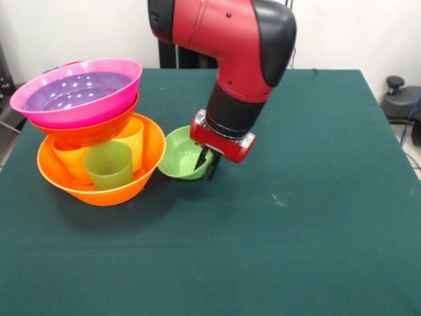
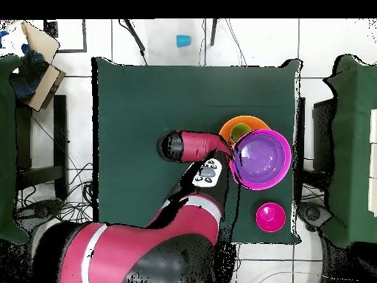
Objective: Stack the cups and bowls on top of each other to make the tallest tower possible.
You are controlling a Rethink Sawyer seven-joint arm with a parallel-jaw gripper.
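The tower (image 1: 92,131) stands on the green surface (image 1: 296,217) just beside the pincer (image 1: 206,162): a large orange bowl (image 1: 105,191) holding yellow (image 1: 131,135), green (image 1: 109,164) and orange (image 1: 69,161) cups, with a red-orange bowl (image 1: 92,130), pink bowl (image 1: 85,108) and purple bowl (image 1: 75,89) nested on top. The pincer reaches into a small light green bowl (image 1: 181,153) touching the orange bowl; it grips the rim. A small bright pink bowl (image 2: 270,217) sits well apart.
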